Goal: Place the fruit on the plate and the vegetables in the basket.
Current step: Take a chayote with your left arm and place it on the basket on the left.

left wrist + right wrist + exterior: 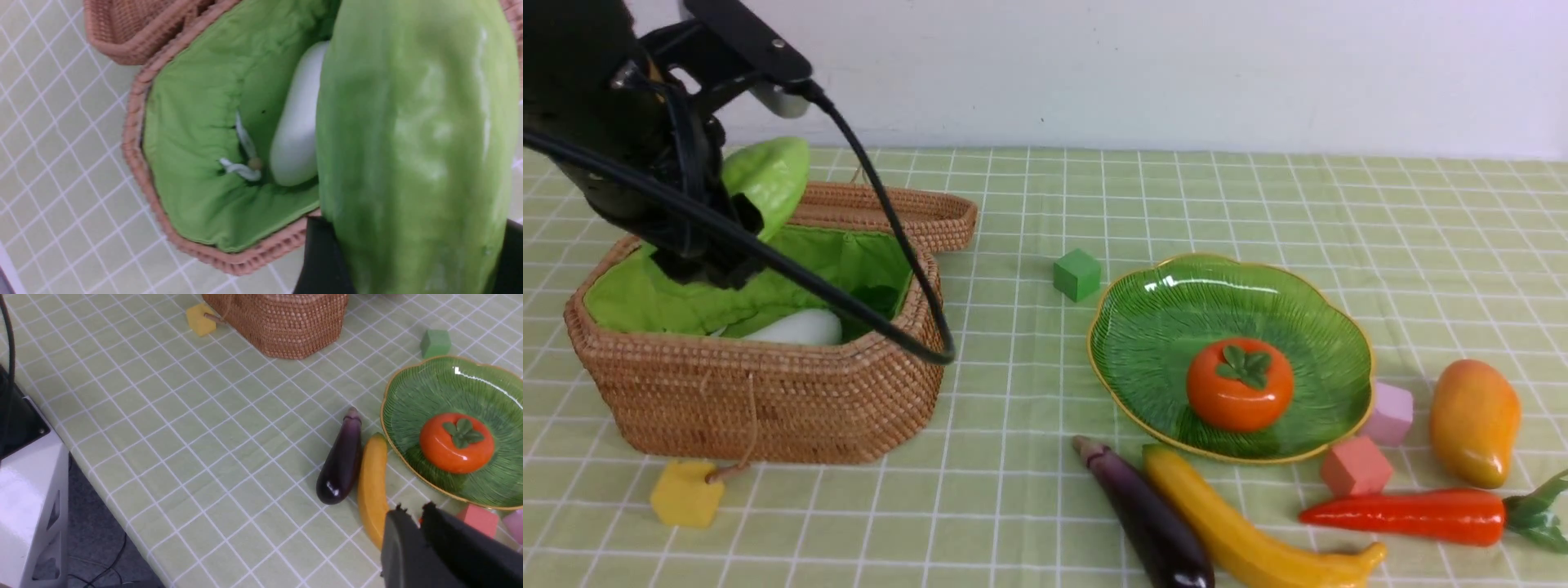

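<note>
My left gripper is shut on the bumpy green gourd, holding it tilted over the wicker basket. In the left wrist view the gourd fills the space between the black fingers, above the green lining. The white radish lies inside the basket. The persimmon sits on the green plate. The eggplant, banana, carrot and mango lie on the cloth. My right gripper hovers shut and empty near the banana, out of the front view.
Foam cubes are scattered about: green behind the plate, yellow before the basket on its cord, red-pink and pale pink beside the plate's right rim. The basket lid lies open behind. The table's near edge shows in the right wrist view.
</note>
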